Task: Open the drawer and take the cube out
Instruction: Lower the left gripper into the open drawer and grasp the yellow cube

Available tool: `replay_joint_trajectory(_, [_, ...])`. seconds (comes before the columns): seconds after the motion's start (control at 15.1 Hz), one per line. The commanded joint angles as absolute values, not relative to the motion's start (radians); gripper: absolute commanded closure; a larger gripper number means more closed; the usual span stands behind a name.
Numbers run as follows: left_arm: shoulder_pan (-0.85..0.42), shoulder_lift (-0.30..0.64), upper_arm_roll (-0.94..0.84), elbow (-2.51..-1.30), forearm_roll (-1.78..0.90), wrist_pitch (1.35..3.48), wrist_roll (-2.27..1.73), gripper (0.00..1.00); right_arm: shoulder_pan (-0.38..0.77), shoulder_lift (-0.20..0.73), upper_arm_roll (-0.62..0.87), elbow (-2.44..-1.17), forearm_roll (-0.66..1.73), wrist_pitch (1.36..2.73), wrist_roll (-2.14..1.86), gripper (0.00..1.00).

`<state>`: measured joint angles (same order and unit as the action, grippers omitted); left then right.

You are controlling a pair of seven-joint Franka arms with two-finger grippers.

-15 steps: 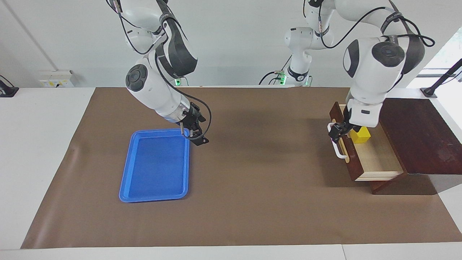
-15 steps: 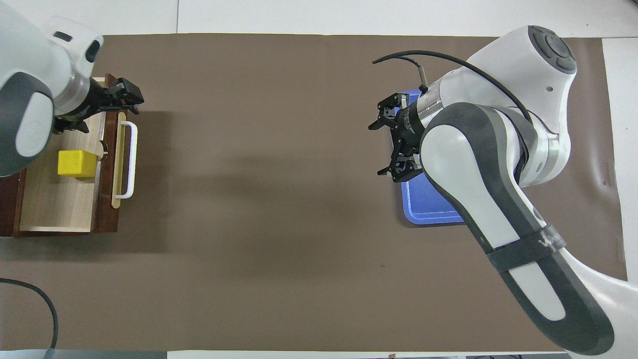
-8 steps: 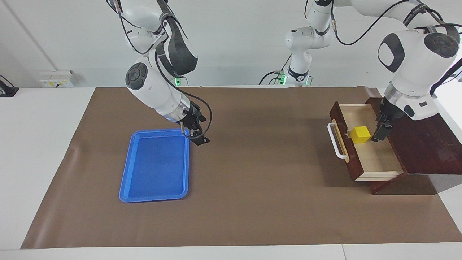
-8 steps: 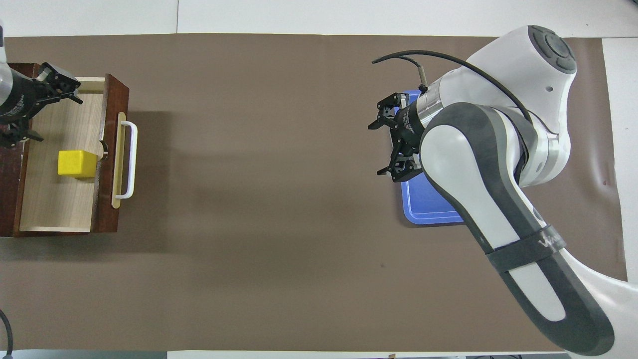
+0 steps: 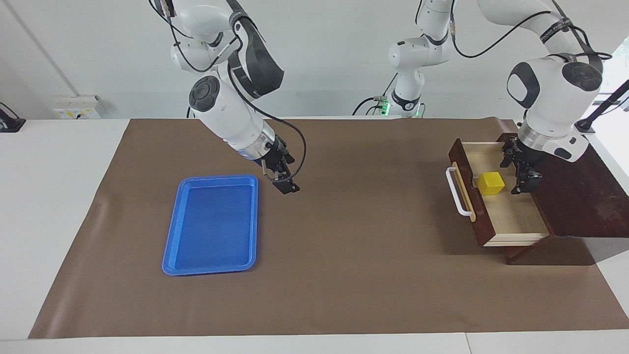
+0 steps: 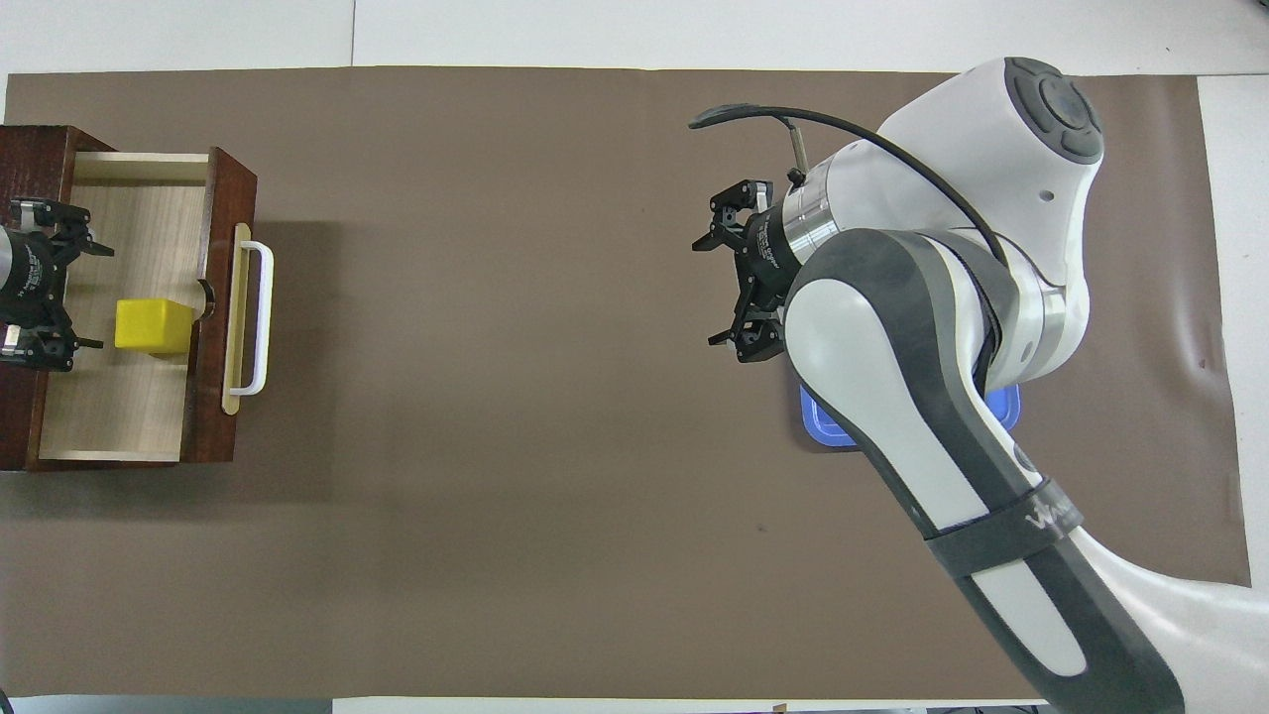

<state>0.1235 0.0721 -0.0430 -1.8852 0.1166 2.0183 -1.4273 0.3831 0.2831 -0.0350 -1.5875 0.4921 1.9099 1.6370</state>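
The drawer (image 5: 469,204) stands pulled out of the dark wooden box (image 5: 575,191) at the left arm's end of the table. Its white handle (image 5: 456,192) is free. The yellow cube (image 5: 491,183) sits on the drawer's pale floor, close to the drawer front; it also shows in the overhead view (image 6: 154,325). My left gripper (image 5: 519,170) is open and hangs over the drawer's interior beside the cube, on the box side, apart from it. My right gripper (image 5: 286,177) is open and empty, in the air over the brown mat beside the blue tray.
A blue tray (image 5: 211,223) lies empty on the brown mat (image 5: 354,246) toward the right arm's end. In the overhead view the right arm hides most of the tray (image 6: 823,428). The box top reaches the table's edge.
My left gripper left the handle, swung over the open drawer and came down beside the cube with fingers spread. My right gripper moved off the tray's corner toward the table's middle.
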Motion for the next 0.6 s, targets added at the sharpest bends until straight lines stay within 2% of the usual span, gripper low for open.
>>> replay_joint_trajectory(0.0, [0.135,0.034,-0.051,-1.980,0.101,2.088,-1.485,0.00,0.390,0.293,-0.037,-1.575,0.505,1.921,1.651,0.01])
replay_joint_trajectory(0.46, [0.135,0.041,-0.051,-2.042,0.101,2.183,-1.532,0.00,0.405,0.293,-0.037,-1.578,0.505,1.922,1.652,0.01])
replay_joint_trajectory(0.53, [0.135,0.043,-0.051,-2.042,0.101,2.183,-1.534,0.10,0.405,0.293,-0.037,-1.578,0.505,1.922,1.652,0.01])
